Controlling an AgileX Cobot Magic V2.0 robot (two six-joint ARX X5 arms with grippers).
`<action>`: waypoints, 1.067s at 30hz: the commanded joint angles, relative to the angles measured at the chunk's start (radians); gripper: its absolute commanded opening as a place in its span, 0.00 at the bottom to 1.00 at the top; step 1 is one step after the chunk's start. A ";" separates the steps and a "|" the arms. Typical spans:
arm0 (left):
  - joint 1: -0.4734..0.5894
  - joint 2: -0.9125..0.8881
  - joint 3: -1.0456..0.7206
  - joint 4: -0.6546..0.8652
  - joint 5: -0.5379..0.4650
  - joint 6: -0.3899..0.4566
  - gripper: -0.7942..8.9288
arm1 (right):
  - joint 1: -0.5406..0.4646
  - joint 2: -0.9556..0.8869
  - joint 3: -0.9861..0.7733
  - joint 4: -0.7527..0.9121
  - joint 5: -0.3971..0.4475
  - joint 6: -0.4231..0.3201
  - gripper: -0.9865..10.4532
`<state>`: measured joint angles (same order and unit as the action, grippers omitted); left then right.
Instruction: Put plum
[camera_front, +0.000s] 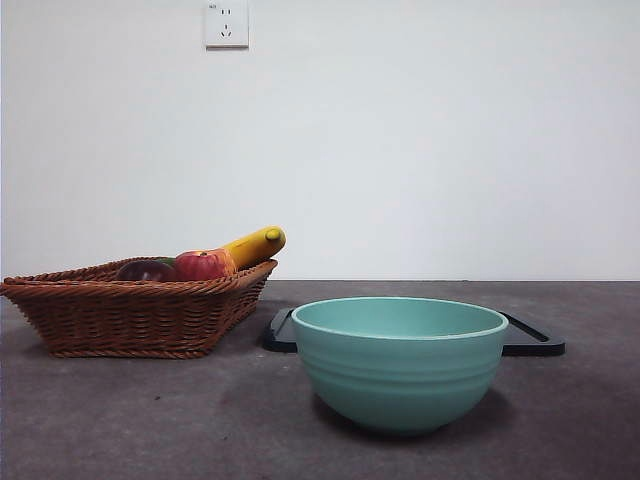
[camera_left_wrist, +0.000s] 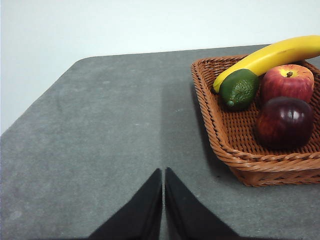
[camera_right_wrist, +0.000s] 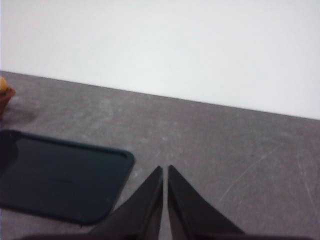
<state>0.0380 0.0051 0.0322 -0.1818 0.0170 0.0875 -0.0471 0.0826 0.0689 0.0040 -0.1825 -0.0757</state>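
The plum is a glossy dark maroon fruit lying in the brown wicker basket; in the front view only its top shows above the basket rim at the left. My left gripper is shut and empty over bare table, well apart from the basket. My right gripper is shut and empty beside the dark tray. Neither arm shows in the front view.
A red-and-yellow apple, a green fruit and a banana share the basket. A teal bowl stands at front centre, ahead of the dark tray. A white wall runs behind the table.
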 joint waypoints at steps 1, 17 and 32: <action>0.002 -0.002 -0.021 -0.006 -0.003 -0.002 0.09 | -0.002 -0.024 -0.025 0.014 0.004 -0.008 0.09; 0.002 -0.002 -0.021 -0.006 -0.003 -0.002 0.09 | -0.002 -0.079 -0.058 -0.145 0.030 -0.006 0.09; 0.002 -0.002 -0.021 -0.006 -0.003 -0.002 0.09 | -0.002 -0.079 -0.057 -0.161 0.028 -0.004 0.09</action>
<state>0.0380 0.0051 0.0322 -0.1818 0.0170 0.0875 -0.0471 0.0044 0.0158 -0.1596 -0.1539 -0.0761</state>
